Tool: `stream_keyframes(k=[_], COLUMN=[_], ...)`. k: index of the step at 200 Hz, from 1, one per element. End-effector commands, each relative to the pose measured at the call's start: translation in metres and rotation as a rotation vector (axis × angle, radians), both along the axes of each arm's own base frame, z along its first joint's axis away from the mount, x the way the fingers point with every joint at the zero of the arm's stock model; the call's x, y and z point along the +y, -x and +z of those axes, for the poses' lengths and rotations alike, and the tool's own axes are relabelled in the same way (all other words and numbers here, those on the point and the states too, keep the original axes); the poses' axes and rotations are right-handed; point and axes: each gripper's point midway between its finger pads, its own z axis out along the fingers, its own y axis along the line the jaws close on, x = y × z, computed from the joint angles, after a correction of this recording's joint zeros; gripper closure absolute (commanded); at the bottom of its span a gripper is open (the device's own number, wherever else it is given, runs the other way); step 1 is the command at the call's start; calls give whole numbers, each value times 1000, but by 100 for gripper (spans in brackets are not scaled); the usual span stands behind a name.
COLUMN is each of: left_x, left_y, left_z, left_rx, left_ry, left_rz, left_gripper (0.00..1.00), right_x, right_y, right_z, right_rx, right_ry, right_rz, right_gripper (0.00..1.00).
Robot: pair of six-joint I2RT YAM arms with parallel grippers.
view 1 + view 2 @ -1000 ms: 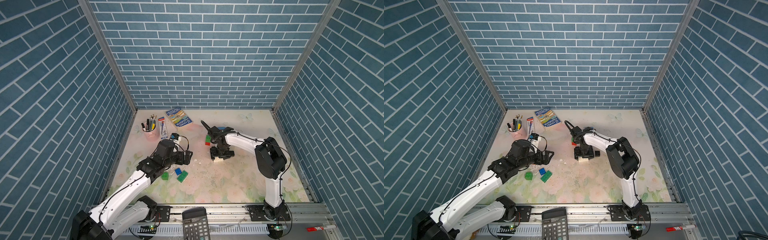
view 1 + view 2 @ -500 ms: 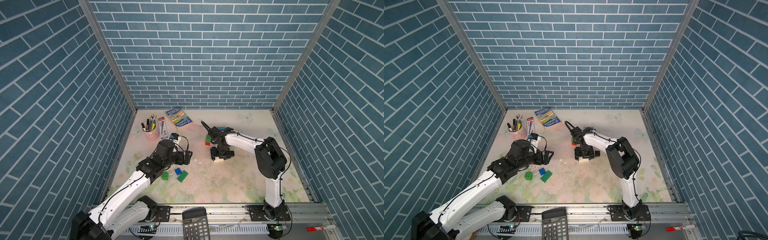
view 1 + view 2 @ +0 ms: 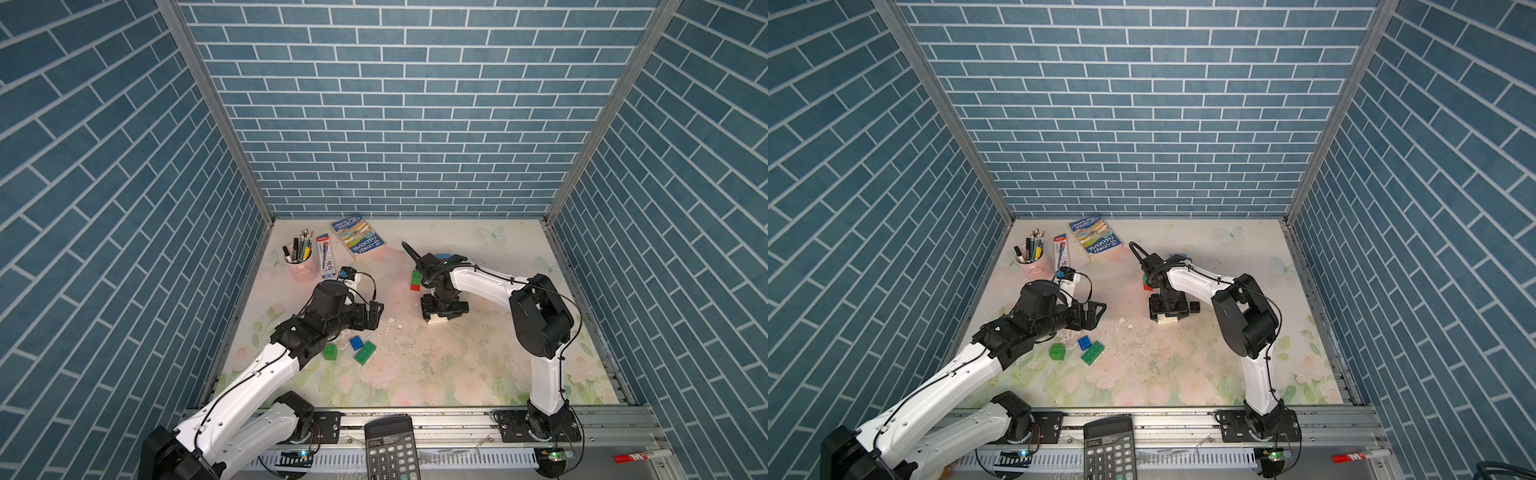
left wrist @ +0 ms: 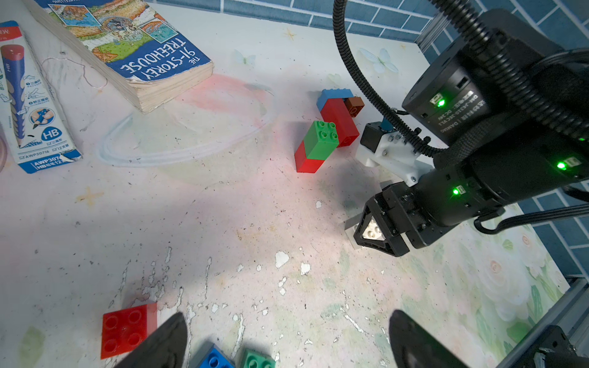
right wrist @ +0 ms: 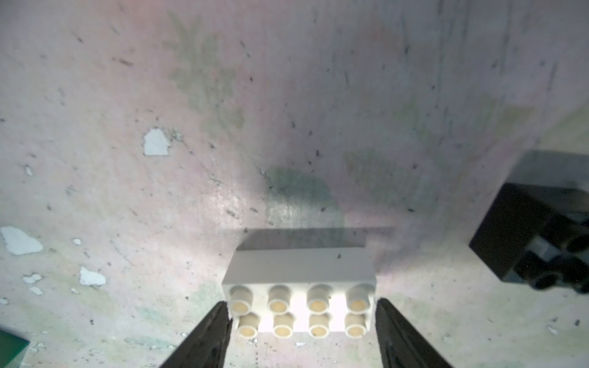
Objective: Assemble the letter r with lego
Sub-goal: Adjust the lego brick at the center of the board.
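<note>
At mid-table, in the right wrist view, the right gripper (image 5: 302, 307) straddles a white brick (image 5: 299, 270) endwise with its fingertips (image 5: 216, 328); once gripped, it may pivot, slip, or strike the nearby black brick (image 5: 535, 235). In the left wrist view, the left gripper (image 4: 287, 321) gapes wide, empty, above loose bricks (image 4: 127, 328). In a top view, a worn floral table (image 3: 415, 365) sits inside blue-brick walls (image 3: 395, 124).

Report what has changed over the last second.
Nothing visibly changed. The right gripper stays part open around the white brick, its fingers at the brick's short ends. The left gripper stays wide open and empty.
</note>
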Motion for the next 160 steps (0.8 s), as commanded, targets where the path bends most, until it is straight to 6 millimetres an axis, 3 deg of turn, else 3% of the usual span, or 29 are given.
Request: stream_keyframes(k=[1,66,80,90,108,160], left_x=[5,5,5,5,6,7], left_y=[2,1,1,2,2,2], left_z=[-6,-8,-8,-8,-8,-9], left_rx=[15,21,20,21,21,21], left_ry=[-14,-18,-20,-21,-22,-28], left_rz=[15,15,16,14,15,20], left_gripper=[0,0,0,0,0,0], right_x=[-7,-7,-7,-6,-6,-7], right_y=[5,6,7,7,6,4], right_z=[-8,-12,-13,-14,-14,-13], right_rx=[30,40,44,48,46,40], right_ry=[30,35,35,34,36,43], right_rz=[10,12,13,13,15,14], right_gripper=[27,34,40,39,28,30])
